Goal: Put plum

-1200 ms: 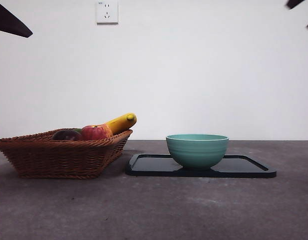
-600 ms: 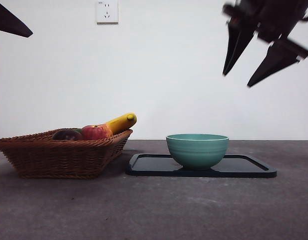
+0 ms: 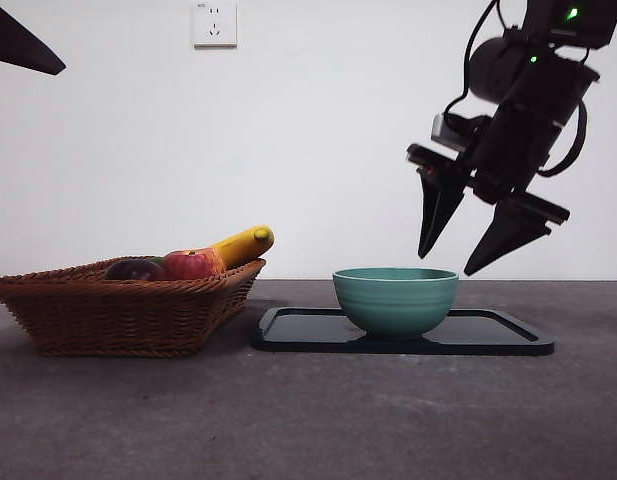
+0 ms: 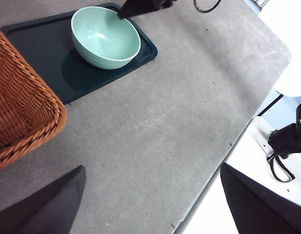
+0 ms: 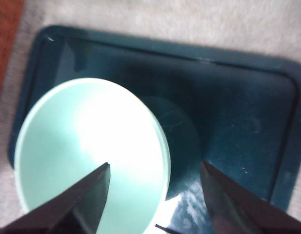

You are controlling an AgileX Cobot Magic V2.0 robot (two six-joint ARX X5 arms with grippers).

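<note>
Lying in basket (image 3: 118,315), plum (image 3: 134,269) glossy dark maroon

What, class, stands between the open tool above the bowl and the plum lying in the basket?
The right tool hangs open above the green bowl's rim. Between it and the plum sit the red apple, the banana and the wicker basket's near wall. From above, nothing visible covers the plum.
</note>
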